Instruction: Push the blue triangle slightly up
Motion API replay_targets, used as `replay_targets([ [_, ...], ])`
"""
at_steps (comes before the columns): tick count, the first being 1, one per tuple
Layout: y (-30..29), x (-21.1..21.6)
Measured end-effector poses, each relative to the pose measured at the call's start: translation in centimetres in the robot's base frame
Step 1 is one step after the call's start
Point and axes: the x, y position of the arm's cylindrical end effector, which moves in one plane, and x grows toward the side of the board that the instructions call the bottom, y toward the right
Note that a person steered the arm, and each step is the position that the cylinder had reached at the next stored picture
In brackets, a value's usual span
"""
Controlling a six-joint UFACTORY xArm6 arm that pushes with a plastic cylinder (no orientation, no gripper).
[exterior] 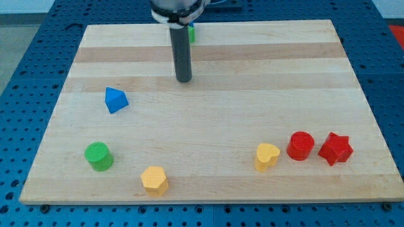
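One blue triangle, small and solid, lies left of my tip; no claw shows.

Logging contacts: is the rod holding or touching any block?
Nothing is held. My tip stands free, up and right of the blue triangle.

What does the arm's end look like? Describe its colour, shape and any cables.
My tip is the lower end of a straight, dark grey round rod with a smooth, plain surface and no markings. At the view's top the rod joins a wider light grey mount, only partly in frame. No cables can be seen beside the mount. There are no fingers.
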Motion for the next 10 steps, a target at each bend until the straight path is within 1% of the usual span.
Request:
replay_targets([
  [1,-1.4,2.8],
  [2,-6.1,6.7],
  [3,-8.9,11.2],
  [4,-16.7,14.0],
  [5,-23.3,14.0],
  [6,-24.1,12.3],
  [7,-20.6,9.6],
  [9,-10.3,4.2],
  [10,-6.3,2.7],
])
